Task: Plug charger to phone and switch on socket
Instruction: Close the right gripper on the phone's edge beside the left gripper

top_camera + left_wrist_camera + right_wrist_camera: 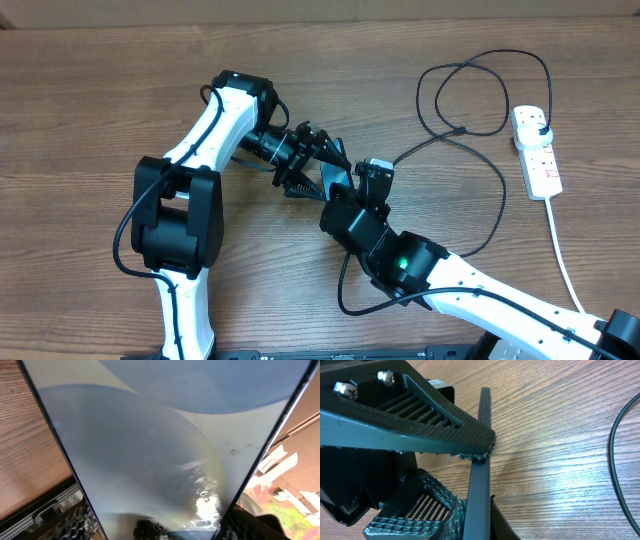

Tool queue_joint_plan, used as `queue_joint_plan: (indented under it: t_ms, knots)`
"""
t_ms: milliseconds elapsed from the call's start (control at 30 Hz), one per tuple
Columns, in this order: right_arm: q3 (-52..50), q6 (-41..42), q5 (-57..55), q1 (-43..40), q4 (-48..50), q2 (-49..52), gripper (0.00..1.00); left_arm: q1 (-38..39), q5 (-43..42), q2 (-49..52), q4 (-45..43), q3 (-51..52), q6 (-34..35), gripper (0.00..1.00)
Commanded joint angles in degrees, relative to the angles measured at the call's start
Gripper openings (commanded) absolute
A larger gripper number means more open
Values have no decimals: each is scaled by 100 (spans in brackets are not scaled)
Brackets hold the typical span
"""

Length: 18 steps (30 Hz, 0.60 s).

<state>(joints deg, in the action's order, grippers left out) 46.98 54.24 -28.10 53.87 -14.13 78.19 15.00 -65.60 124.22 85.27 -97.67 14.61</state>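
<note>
Your left gripper (pixel 320 165) is clamped on the phone (pixel 160 460). It holds the phone by its long black edges near the centre of the table (pixel 100 80), lifted and tilted. The left arm comes in from 7 o'clock. In the left wrist view the pale blue screen fills nearly everything, with a knobbly pad (pixel 75 520) at 7 o'clock and its partner at 5 o'clock. No lettering on the glass is sharp enough for you to read, only a small smudge towards 3 o'clock.

Your right gripper (pixel 372 170) comes in from 5 o'clock and sits just at the phone's 3 o'clock side. In the right wrist view the phone shows edge-on as a thin dark strip. One ridged finger (pixel 420 510) is against it at 7 o'clock, and a dark sliver lies on its other side. Those jaws have closed on the phone. A green light (pixel 402 263) glows on that arm.

The charger (pixel 460 130) lies in loose loops from 1 to 3 o'clock. One run of it leads in towards the right gripper, where its tip is hidden. Its black plug (pixel 540 122) sits in the top outlet of the socket (pixel 540 165). The socket lies at 2 o'clock, and its white cord (pixel 565 260) trails off towards 4 o'clock. The socket's red marks are too small to read.
</note>
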Motion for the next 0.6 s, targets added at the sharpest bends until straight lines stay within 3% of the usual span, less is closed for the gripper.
queue_joint_plan:
  t_ms: [0, 233, 433, 467, 567]
  knots:
    - [109, -2, 374, 44, 90, 26, 11, 35, -289, 55, -31, -155, -26, 74]
    - [109, -2, 374, 44, 50, 26, 7, 35, -289, 55, -26, -155, -26, 81]
    - [109, -39, 363, 37, 52, 26, 7, 35, -289, 55, -26, -155, -26, 93]
    - [109, -50, 345, 26, 50, 26, 7, 35, -289, 55, -26, -155, -26, 100]
    - [109, -66, 350, -22, 46, 26, 7, 11, -341, 55, -31, -155, -26, 100]
